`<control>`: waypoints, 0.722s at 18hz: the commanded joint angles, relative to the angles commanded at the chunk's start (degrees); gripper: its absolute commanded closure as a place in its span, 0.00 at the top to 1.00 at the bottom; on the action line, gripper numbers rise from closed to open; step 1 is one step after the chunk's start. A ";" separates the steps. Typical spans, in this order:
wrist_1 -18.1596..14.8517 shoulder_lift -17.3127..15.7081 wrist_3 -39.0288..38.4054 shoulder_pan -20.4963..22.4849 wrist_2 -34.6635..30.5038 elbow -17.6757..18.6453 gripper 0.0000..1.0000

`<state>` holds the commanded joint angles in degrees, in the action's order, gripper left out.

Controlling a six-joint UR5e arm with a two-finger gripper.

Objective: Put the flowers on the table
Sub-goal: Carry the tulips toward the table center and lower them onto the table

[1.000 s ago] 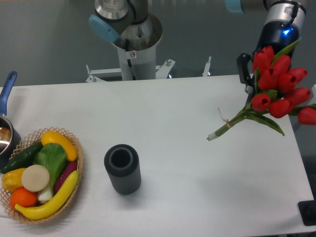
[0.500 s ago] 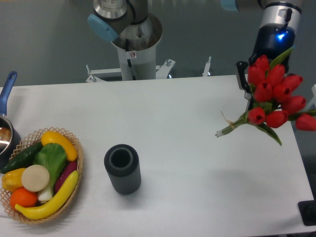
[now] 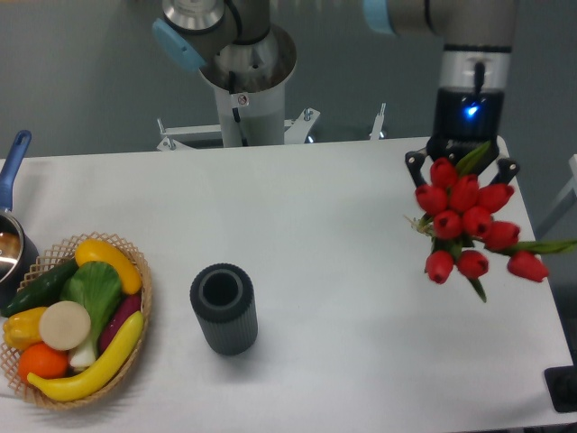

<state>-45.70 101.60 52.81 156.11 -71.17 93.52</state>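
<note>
The red tulips (image 3: 469, 221) have been swung around, so the blooms now face up and the stems are hidden. They are held in the jaws of the gripper (image 3: 460, 171), above the white worktop (image 3: 343, 298) at three o'clock, not yet laid down.

The flowers (image 3: 469, 221) at the right of the frame are bright red with green leaves. The pincer (image 3: 460, 162) above them is black, on a wrist of silver and black with a blue light. The counter (image 3: 315, 225) is plain white. The ribbed cylinder (image 3: 224, 308) at lower centre is dark grey. At lower left, the wicker basket (image 3: 135, 271) is tan and holds yellow, green, orange, purple and cream produce. The pot handle (image 3: 13, 162) at the left edge is blue. The floor (image 3: 81, 81) is grey.
</note>
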 joint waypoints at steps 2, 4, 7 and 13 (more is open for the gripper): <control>-0.17 1.76 0.97 -2.29 -4.22 -0.53 0.33; -0.17 3.60 1.24 -4.40 -8.26 -0.53 0.33; -0.70 6.58 3.34 -7.38 -14.49 -0.53 0.33; -0.53 18.27 3.09 -14.25 -32.18 -2.81 0.33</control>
<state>-46.23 119.87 55.90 141.86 -103.35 90.71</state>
